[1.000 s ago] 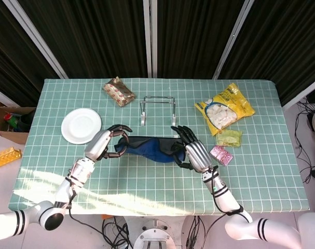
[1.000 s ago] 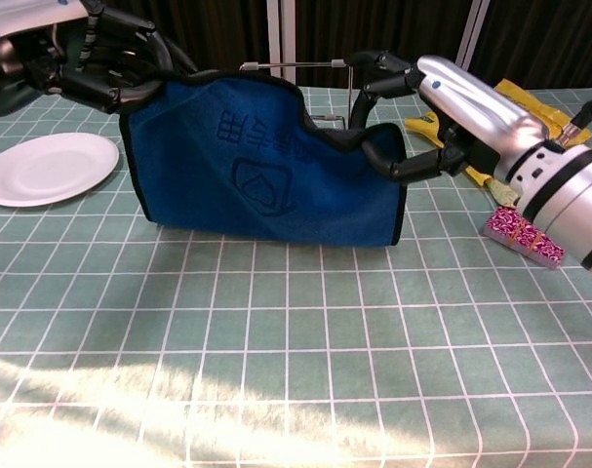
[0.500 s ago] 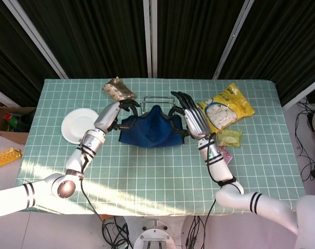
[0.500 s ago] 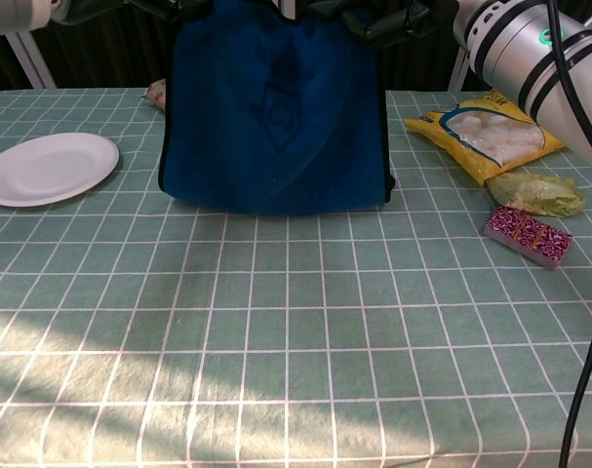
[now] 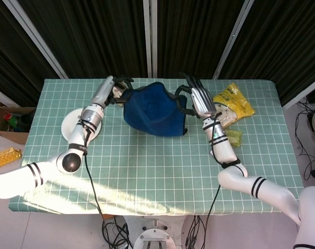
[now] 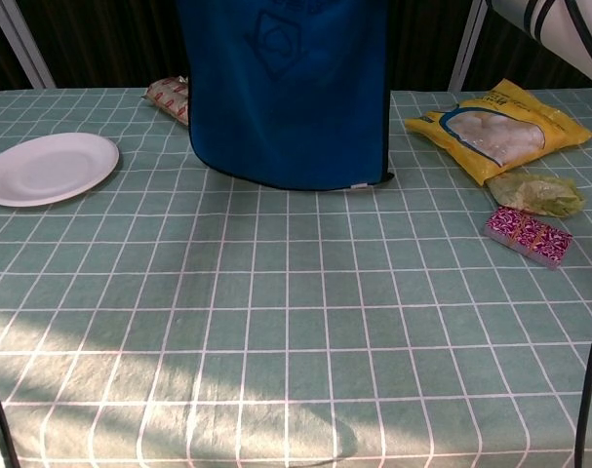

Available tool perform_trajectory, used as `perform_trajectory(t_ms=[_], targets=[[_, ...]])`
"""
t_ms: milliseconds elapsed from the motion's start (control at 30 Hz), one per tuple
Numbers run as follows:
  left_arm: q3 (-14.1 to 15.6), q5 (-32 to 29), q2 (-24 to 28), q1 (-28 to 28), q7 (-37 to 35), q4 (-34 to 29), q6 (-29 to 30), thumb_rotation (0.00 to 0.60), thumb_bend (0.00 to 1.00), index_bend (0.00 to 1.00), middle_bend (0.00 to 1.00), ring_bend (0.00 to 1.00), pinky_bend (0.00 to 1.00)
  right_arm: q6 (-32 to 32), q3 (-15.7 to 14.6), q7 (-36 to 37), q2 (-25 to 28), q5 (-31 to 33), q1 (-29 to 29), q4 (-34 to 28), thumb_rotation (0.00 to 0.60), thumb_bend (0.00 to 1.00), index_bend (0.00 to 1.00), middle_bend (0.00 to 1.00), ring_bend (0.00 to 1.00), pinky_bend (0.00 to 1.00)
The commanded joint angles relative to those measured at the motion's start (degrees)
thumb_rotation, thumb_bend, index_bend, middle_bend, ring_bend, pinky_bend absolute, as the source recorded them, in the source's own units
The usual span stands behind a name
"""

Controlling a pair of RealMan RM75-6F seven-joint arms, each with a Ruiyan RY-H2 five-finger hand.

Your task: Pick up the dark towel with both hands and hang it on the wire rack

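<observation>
left hand (image 5: 117,91): silver back, black fingers | right hand (image 5: 196,95): silver back, black fingers | forearms: slim, silver, jointed, thin black cables alongside | upper arms: white shells, black bands near the elbows | left elbow: dark round joint cap

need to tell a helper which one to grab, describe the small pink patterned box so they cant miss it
Start at the right side of the green checked tablecloth and find the big yellow snack bag. Just in front of it lies a crumpled pale green packet, and the small pink patterned box sits right below that. It is the only flat, magenta, rectangular item there.
</observation>
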Motion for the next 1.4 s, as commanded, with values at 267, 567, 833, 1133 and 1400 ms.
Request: perform_trajectory(t_ms=[267, 567, 833, 1133, 1400], targets=[[0.42, -2.43, -0.04, -0.46, -1.74, 5.65, -2.01, 0.6, 0.6, 0.86, 0.3, 0.22, 0.32, -2.69, -0.58, 1.4, 1.27, 2.47, 2.18, 4.36, 0.6, 0.5, 1.0, 0.1, 0.0, 0.0], [0.46, -5.89, -0.45, -1.4, -2.28, 9.22, -4.05, 0.6, 0.61, 0.86, 0.3, 0.22, 0.32, -8.93, -0.61, 3.0, 0.45, 6.28, 6.04, 11.24, 0.6, 0.5, 1.0, 0.1, 0.0, 0.0], [0.5, -8.31, -0.6, -2.74, -1.44, 10.76, -4.46, 0.6, 0.61, 0.86, 0.3, 0.22, 0.32, -10.87, -0.87, 4.0, -0.93, 7.76, 8.34, 15.66, 0.6, 0.5, 1.0, 0.1, 0.0, 0.0], [1.48, -13.38, -2.94, -6.23, 1.9, 16.71, -4.98, 0.6, 0.61, 0.86, 0.3, 0.22, 0.32, -13.62, -0.38, 4.48, -4.32, 10.08, 12.31, 22.41, 0.6, 0.5, 1.0, 0.1, 0.0, 0.0], [2.32, -17.83, -5.68, -9.6, 5.33, 23.61, -6.9, 0.6, 0.61, 0.86, 0.3, 0.22, 0.32, -14.66, -0.03, 5.75, -7.79, 10.88, 15.06, 29.38, 0.6, 0.5, 1.0, 0.11, 0.0, 0.0]])
